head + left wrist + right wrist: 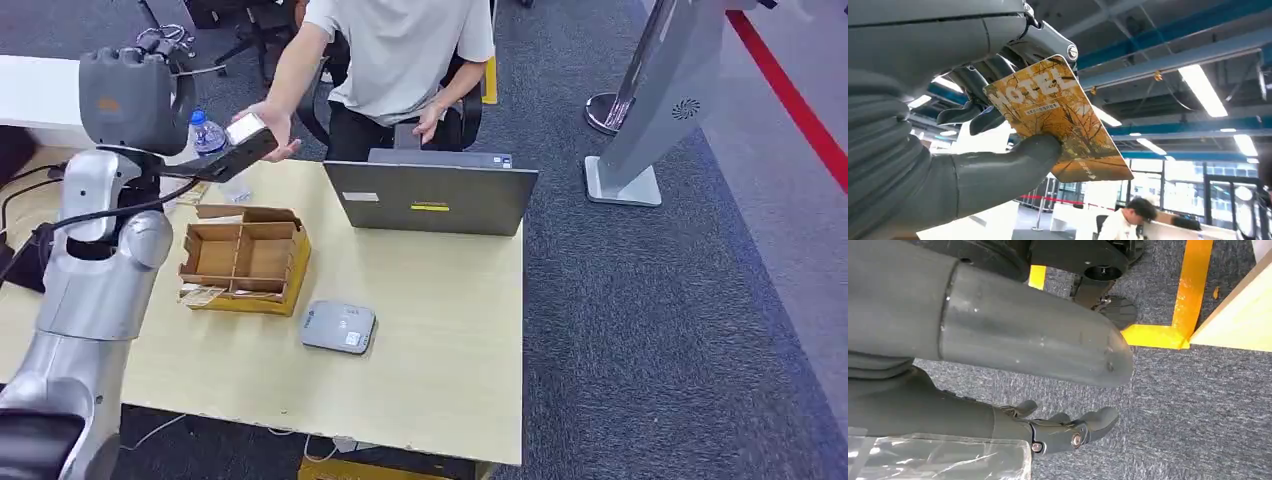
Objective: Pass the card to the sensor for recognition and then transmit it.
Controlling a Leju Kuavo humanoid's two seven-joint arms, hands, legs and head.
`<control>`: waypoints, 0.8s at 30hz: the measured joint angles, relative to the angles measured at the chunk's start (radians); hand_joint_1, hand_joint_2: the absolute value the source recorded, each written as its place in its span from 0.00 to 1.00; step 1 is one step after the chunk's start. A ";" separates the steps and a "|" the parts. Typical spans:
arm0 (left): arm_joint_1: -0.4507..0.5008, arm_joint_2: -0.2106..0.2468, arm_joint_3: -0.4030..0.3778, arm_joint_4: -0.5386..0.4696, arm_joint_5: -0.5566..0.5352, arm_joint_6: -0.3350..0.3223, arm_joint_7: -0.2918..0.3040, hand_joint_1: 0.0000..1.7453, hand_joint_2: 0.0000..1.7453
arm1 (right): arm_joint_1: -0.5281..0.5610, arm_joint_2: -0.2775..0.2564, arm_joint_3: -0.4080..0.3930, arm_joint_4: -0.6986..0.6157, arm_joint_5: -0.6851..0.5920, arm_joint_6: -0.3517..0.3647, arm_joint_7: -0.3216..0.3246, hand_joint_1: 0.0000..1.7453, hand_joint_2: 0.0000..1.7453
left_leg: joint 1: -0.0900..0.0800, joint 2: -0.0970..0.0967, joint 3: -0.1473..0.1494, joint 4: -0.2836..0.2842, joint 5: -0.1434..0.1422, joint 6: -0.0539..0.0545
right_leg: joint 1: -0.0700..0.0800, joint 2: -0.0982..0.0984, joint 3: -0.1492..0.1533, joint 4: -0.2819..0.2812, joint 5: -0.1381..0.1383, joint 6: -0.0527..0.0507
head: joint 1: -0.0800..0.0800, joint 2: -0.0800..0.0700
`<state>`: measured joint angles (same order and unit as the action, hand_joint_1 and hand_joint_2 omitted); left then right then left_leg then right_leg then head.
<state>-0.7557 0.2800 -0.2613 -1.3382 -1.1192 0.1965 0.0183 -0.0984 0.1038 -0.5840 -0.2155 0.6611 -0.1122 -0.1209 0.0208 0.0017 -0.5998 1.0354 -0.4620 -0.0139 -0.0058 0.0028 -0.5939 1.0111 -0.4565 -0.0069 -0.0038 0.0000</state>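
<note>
My left hand (215,160) is raised above the table's far left corner and pinches a card (244,128). A person's hand (275,130) reaches in and is held open to the right of the card, short of it. In the left wrist view the card (1058,115) is orange-yellow with "MOTEL" printed on it, clamped between my thumb (1013,165) and dark fingers (973,112). The grey card sensor (338,327) lies flat on the table, in front of the cardboard box. My right hand (1068,432) hangs down over the carpet with loosely curled fingers and nothing in it.
An open compartmented cardboard box (245,258) sits left of centre on the table (430,330). A grey laptop (430,195) stands at the far edge before the seated person (400,60). A water bottle (206,133) stands near my left hand. A grey stand (640,120) is at the right.
</note>
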 joint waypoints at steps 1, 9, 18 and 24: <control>-0.009 0.003 0.002 0.004 0.005 -0.005 0.000 1.00 1.00 | 0.000 0.000 0.000 0.000 0.000 0.000 0.000 0.00 0.00 | 0.000 0.000 0.000 0.000 0.000 0.000 | 0.000 0.000 0.000 0.000 0.000 0.000 | 0.000 0.000; -0.037 0.010 0.008 0.014 0.015 -0.017 -0.002 0.00 1.00 | 0.000 0.000 -0.002 0.000 -0.003 0.002 -0.005 0.00 0.00 | 0.000 0.000 0.000 0.000 0.000 0.000 | 0.000 0.000 0.000 0.000 0.000 0.000 | 0.000 0.000; 0.005 0.010 0.008 -0.043 0.024 -0.012 -0.002 0.00 1.00 | 0.003 0.000 -0.008 0.000 -0.005 -0.001 -0.010 0.00 0.00 | 0.000 0.000 0.000 0.000 0.000 0.000 | 0.000 0.000 -0.001 0.000 0.000 0.000 | 0.000 0.000; 0.052 0.010 0.008 -0.092 0.052 -0.016 -0.020 0.00 1.00 | 0.008 0.000 -0.023 0.001 -0.018 -0.001 -0.018 0.00 0.00 | 0.000 0.000 0.000 0.000 0.000 0.000 | 0.000 0.000 -0.001 0.000 0.000 0.000 | 0.000 0.000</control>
<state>-0.7041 0.2899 -0.2533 -1.4302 -1.0670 0.1801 -0.0019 -0.0906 0.1041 -0.6066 -0.2148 0.6432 -0.1133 -0.1392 0.0207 0.0020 -0.6003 1.0353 -0.4622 -0.0139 -0.0060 0.0030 -0.5947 1.0110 -0.4566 -0.0069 -0.0038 0.0000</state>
